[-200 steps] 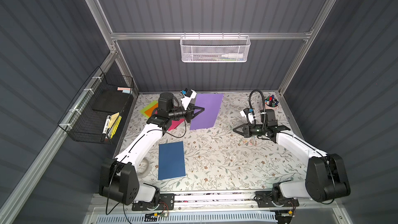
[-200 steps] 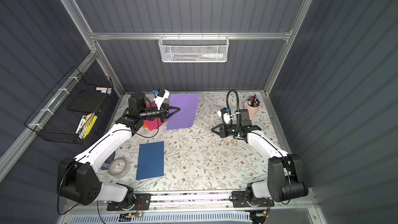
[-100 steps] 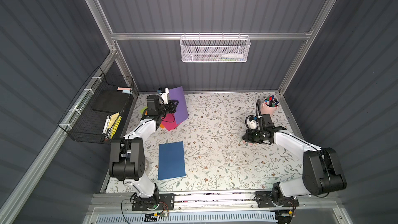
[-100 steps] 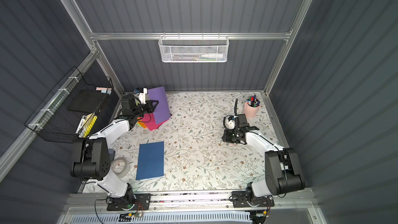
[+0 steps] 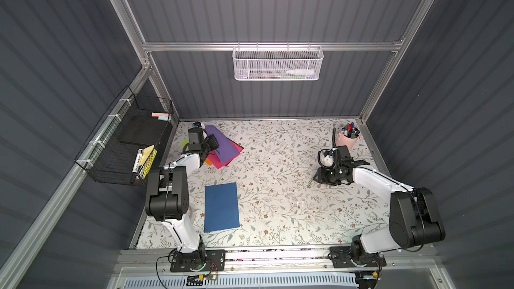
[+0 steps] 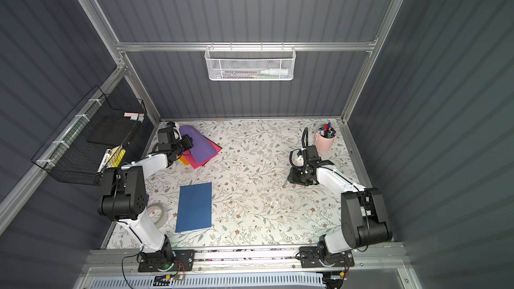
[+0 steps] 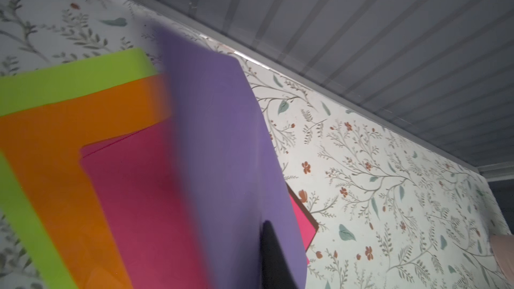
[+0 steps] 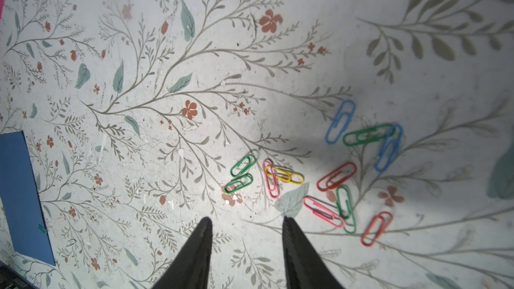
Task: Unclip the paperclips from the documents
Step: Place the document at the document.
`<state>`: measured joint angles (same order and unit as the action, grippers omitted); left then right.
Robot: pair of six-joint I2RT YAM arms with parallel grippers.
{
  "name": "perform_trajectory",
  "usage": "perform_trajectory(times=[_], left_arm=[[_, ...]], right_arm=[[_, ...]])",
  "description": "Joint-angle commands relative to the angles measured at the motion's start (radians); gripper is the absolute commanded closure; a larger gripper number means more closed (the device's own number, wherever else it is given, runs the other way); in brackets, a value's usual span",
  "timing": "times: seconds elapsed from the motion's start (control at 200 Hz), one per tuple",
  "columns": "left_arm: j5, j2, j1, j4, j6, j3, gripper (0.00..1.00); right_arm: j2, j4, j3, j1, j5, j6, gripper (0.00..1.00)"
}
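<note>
Both arms had drawn apart since a second before: the left arm had folded back from mid-table into the far-left corner, bringing the purple sheet [image 5: 226, 147] with it, and the right arm had retreated toward the right edge. The purple sheet lay across the fanned stack of documents in that corner, its far end bowed upward, with the pink sheets [image 7: 144, 190], the orange sheet [image 7: 55, 148] and the lime sheet [image 7: 69, 79] beneath it. The left gripper [image 5: 214, 145] hovered just over that stack. Its wrist view showed only one dark finger behind blurred purple paper, so whether it had let go could not be told. The right gripper [image 8: 246, 219] stood low over the table [image 5: 278, 162], fingers spread and nothing between them. The loose paperclips [image 8: 333, 179] — green, pink, yellow, red, blue — lay scattered just beyond its tips, near the right edge.

The step in hand looked like the put-down: a cleared sheet on the stack, a freed clip with the pile. The navy sheet [image 5: 221, 207] lay flat and alone near the front edge, left of the middle, and the right wrist view showed a small green clip [image 8: 41, 228] on its edge — so it seemed the likely next document. That move would call for one gripper to steady the sheet near the clip. The other would have to close on the thin wire and slide it off along the paper rather than pull upward.
</note>
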<state>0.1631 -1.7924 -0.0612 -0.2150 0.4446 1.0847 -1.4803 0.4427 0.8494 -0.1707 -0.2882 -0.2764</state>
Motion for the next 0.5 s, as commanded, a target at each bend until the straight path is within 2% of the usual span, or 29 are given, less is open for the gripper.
perform_trajectory(times=[0.0,0.085,0.225,0.26,0.4,0.495], left_arm=[[-0.147,0.014,-0.006,0.112,0.057,0.033,0.38],[-0.218,0.024,-0.007,0.176,0.093,0.034,0.18],[-0.283,0.085,-0.008,0.23,0.134,-0.003,0.07],[-0.306,0.103,-0.008,0.225,0.143,-0.012,0.01],[-0.295,0.2,0.006,0.301,0.127,-0.078,0.03],[-0.298,0.275,0.055,0.378,0.155,-0.141,0.04]], right_arm=[[-0.003,0.036,0.03,0.0,-0.012,0.004,0.53],[-0.002,0.036,0.037,-0.001,-0.019,0.006,0.5],[-0.003,0.041,0.049,-0.007,-0.074,0.016,0.47],[-0.004,0.045,0.052,-0.01,-0.079,0.022,0.46],[-0.003,0.056,0.069,-0.016,-0.096,0.035,0.44],[-0.004,0.058,0.078,-0.019,-0.113,0.041,0.42]])
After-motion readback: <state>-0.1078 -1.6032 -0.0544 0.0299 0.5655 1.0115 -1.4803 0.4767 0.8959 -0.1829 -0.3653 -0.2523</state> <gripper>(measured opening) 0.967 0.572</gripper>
